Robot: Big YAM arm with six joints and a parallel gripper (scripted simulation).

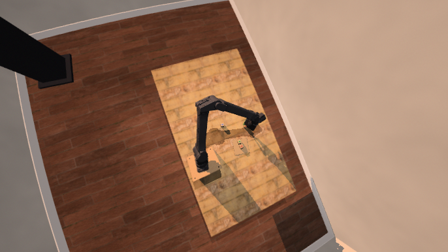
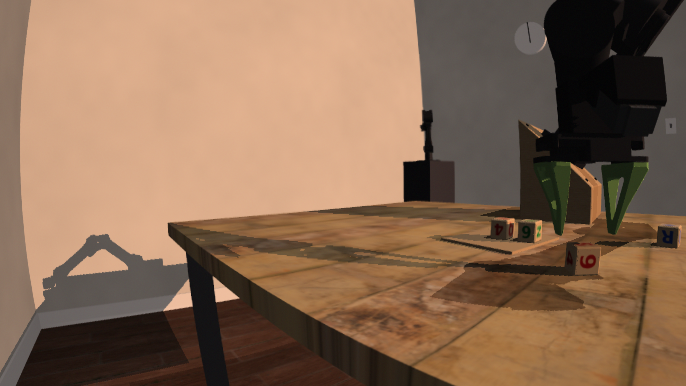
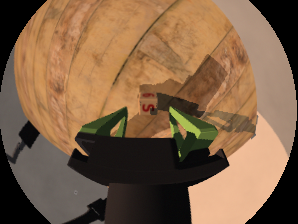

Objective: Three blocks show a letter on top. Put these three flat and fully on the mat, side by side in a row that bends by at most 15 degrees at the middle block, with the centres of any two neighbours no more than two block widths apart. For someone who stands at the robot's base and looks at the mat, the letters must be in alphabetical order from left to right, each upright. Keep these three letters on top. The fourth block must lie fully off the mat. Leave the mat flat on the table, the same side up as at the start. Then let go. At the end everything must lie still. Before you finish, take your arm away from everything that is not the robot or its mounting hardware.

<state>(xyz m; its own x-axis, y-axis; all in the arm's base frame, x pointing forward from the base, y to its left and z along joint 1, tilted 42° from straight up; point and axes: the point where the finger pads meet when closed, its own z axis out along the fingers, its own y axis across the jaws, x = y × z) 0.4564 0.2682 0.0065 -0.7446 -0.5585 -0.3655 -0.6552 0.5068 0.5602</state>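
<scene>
My gripper [image 2: 586,233] [image 3: 148,110] is open and empty, above and a little behind a red-marked block [image 2: 585,260] [image 3: 148,105] in the exterior view. That block lies on the table off the mat; the wrist view shows a red S and a 6 or 9 on it. The arm hides it in the top view. The thin mat [image 1: 237,151] [image 2: 500,246] lies flat and bears two blocks side by side: a red-marked one [image 1: 241,146] [image 2: 499,229] and a green-marked one [image 1: 239,141] [image 2: 529,231]. Their top marks are unreadable. A blue-marked block [image 1: 222,125] [image 2: 668,236] lies off the mat.
The arm's wooden base box [image 1: 210,177] [image 2: 545,200] stands at one long edge of the table [image 1: 196,81] [image 2: 400,310]. The arm [image 1: 202,130] reaches across toward the opposite edge. Arm shadows fall around the blocks.
</scene>
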